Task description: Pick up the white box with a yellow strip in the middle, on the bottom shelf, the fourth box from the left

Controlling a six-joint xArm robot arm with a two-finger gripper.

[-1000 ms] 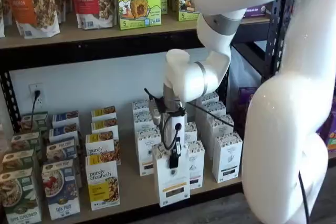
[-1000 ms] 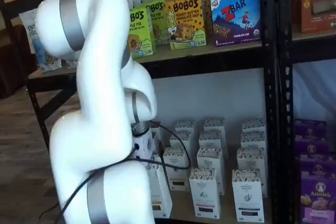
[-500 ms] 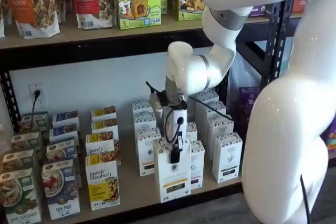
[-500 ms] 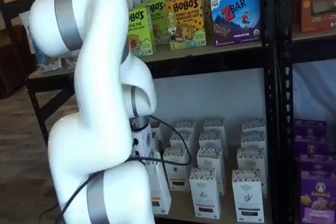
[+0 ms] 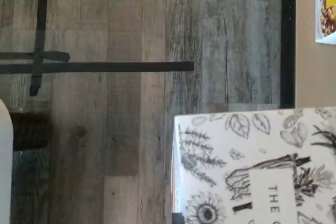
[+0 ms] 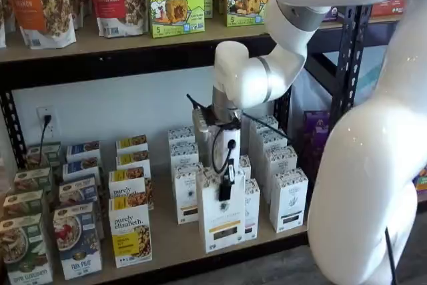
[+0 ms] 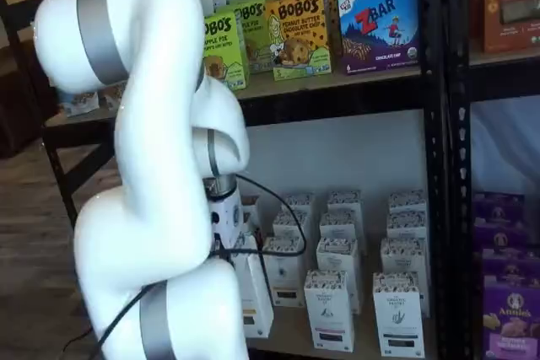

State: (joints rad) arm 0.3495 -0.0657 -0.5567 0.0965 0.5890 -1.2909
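1. While clamped on the box (image 6: 221,213), fingers (image 6: 226,189) hold it at its top, ahead of its row.
2. Step in hand: extraction; next move likely calls for lifting clear of the shelf (image 6: 167,248).

**White arm, grey rings, black cable**

Glossy white arm (image 6: 360,165) of thick, rounded segments, like smooth tubes with swollen joints. Between segments, flat grey metallic bands: one at the elbow (image 6: 262,79), one higher up (image 6: 301,15). In a shelf view, two more grey bands (image 7: 94,31) on the big white links. Below the wrist, a short grey collar, then a narrow white gripper (image 6: 226,185) with black fingers. Thin black cable (image 6: 215,155) looping beside the gripper body, and one more strand running off toward the side. Another black cable (image 7: 245,252) across the lower link. Visible round dark marking on the gripper body.
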